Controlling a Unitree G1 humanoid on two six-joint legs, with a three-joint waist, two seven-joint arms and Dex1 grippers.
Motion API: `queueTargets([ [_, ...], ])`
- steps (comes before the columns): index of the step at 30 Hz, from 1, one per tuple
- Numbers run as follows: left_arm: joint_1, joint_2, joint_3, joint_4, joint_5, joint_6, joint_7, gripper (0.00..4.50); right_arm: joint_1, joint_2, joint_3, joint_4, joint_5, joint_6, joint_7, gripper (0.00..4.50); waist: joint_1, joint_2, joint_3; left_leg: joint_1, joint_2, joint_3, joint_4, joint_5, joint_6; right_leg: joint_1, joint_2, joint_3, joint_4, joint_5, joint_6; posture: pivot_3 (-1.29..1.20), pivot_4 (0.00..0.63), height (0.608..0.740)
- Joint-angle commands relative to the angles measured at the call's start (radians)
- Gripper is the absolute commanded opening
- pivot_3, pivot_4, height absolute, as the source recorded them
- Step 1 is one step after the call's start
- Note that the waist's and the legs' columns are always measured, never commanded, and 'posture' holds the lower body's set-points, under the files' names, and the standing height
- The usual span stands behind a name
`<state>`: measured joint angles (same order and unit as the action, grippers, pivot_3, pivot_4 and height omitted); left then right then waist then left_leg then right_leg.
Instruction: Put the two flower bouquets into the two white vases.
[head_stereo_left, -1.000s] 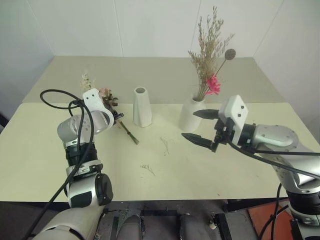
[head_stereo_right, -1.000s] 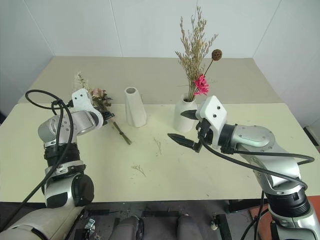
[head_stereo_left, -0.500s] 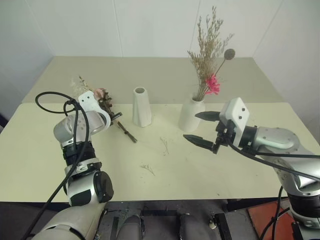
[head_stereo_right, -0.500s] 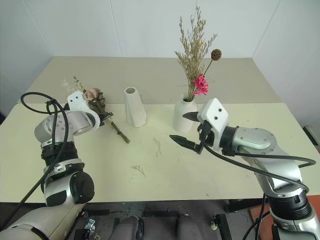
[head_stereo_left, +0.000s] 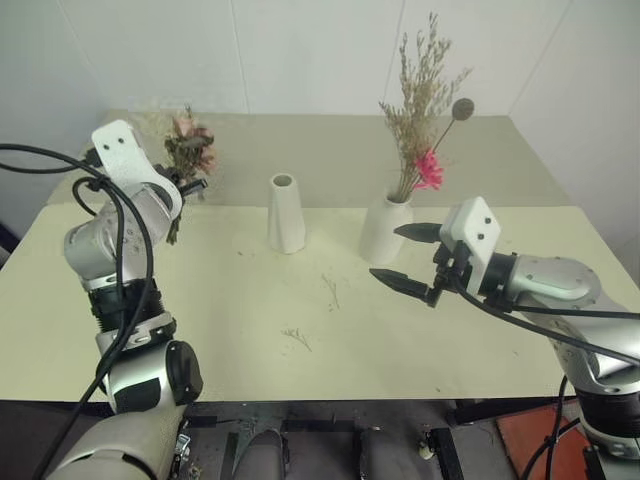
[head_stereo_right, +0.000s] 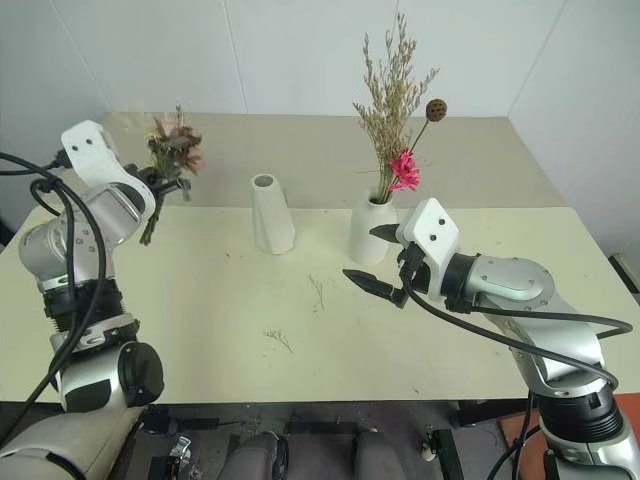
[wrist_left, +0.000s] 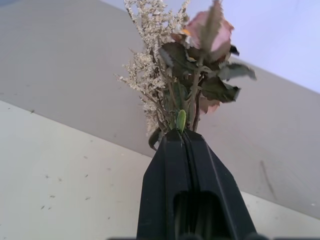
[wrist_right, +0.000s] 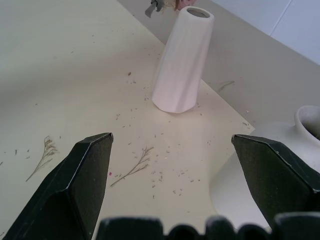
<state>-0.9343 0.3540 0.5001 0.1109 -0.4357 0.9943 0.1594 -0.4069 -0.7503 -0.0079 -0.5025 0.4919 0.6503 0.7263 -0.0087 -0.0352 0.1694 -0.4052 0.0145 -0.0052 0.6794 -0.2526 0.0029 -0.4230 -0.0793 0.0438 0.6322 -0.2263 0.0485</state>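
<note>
Pale pink roses and whitish sprigs made up the bouquet (wrist_left: 187, 85) that the left gripper (head_stereo_left: 192, 184) held clamped by the stems, lifted above the table (head_stereo_left: 330, 330) to the left of the tall cone vase (head_stereo_left: 285, 213). The daisy bouquet (head_stereo_left: 422, 110) stood in the rounded vase (head_stereo_left: 382, 230). Beside that vase hovered the right gripper (head_stereo_left: 405, 256), fingers wide apart and empty.

1. The lower stems of the pale pink rose bouquet (wrist_left: 187, 80) are hidden between the closed black fingers (wrist_left: 170, 175) of the left hand (wrist_left: 182, 137).
2. The rounded white ceramic vase (wrist_right: 272, 165) is cut off by the right wrist view's edge and partly covered by a black finger (wrist_right: 275, 170).
</note>
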Motion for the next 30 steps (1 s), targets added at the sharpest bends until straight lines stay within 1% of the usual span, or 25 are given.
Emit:
queueTargets([
  [1,0.013,0.002,0.015,-0.043,-0.024,0.061,0.001,0.02,0.004,0.000,-0.021,-0.036,-0.004,-0.017,-0.004,4.50,-0.002,0.000,0.000,0.000,0.000,0.000,0.000,0.000,0.000,0.000,0.000,0.000,0.000,0.000,0.000,0.00,0.150,0.740],
  [8,0.148,-0.020,0.043,-0.040,0.003,0.147,0.057,0.02,0.041,-0.005,-0.029,-0.065,-0.002,-0.008,-0.012,4.50,-0.007,0.000,0.000,0.000,0.000,0.000,0.000,0.000,0.000,-0.001,0.000,0.001,0.007,0.000,0.000,0.00,0.150,0.740],
  [12,0.209,-0.034,0.016,-0.076,0.007,0.189,0.041,0.02,0.054,-0.005,-0.025,-0.071,-0.004,-0.007,-0.015,4.50,-0.004,0.000,0.000,0.001,0.000,0.000,0.001,0.000,0.000,0.000,0.000,0.001,0.008,0.000,0.000,0.00,0.150,0.740],
  [16,0.228,-0.049,-0.005,-0.081,0.032,0.215,0.061,0.02,0.053,-0.003,-0.015,-0.068,-0.012,-0.011,-0.014,4.50,0.000,0.000,0.000,0.001,0.000,0.000,0.001,0.000,0.000,0.000,0.000,0.000,0.008,0.000,0.000,0.00,0.150,0.740],
  [18,0.214,-0.084,0.074,-0.102,-0.010,0.231,0.068,0.42,0.054,-0.003,-0.013,-0.065,-0.015,-0.015,-0.010,4.50,0.000,0.000,0.000,0.002,0.000,0.000,0.001,0.000,-0.001,0.001,0.000,0.000,0.008,0.000,0.000,0.00,0.150,0.740],
  [19,0.209,-0.089,0.094,-0.117,-0.026,0.241,0.060,0.58,0.055,-0.003,-0.013,-0.065,-0.016,-0.016,-0.009,4.50,-0.001,0.000,0.000,0.002,0.000,0.000,0.001,0.000,-0.001,0.001,0.000,0.000,0.008,0.000,0.000,0.00,0.150,0.740],
  [25,0.224,-0.008,-0.080,-0.177,0.060,0.318,0.037,2.37,0.059,-0.002,-0.010,-0.061,-0.028,-0.021,-0.005,4.50,-0.003,0.000,0.000,0.002,0.000,0.000,0.001,0.000,-0.001,0.001,0.001,0.001,0.009,0.000,0.000,0.00,0.150,0.740],
  [28,0.252,0.053,-0.178,-0.201,0.101,0.318,0.003,3.34,0.059,0.001,-0.008,-0.061,-0.032,-0.020,-0.006,4.50,-0.004,0.000,0.000,0.002,0.000,0.000,0.001,0.000,-0.001,0.001,0.001,0.001,0.009,0.000,0.000,0.00,0.150,0.740],
  [29,0.260,0.065,-0.192,-0.204,0.104,0.312,-0.013,3.57,0.061,0.003,-0.008,-0.061,-0.033,-0.021,-0.007,4.50,-0.004,0.000,0.000,0.002,0.000,0.000,0.001,0.000,-0.001,0.000,0.001,0.001,0.009,0.000,0.000,0.00,0.150,0.740],
  [30,0.264,0.072,-0.198,-0.204,0.107,0.310,-0.025,3.57,0.063,0.005,-0.008,-0.061,-0.034,-0.021,-0.007,4.50,-0.005,0.000,0.000,0.002,0.000,0.000,0.001,0.000,-0.001,0.000,0.001,0.001,0.009,0.000,0.000,0.00,0.150,0.740],
])
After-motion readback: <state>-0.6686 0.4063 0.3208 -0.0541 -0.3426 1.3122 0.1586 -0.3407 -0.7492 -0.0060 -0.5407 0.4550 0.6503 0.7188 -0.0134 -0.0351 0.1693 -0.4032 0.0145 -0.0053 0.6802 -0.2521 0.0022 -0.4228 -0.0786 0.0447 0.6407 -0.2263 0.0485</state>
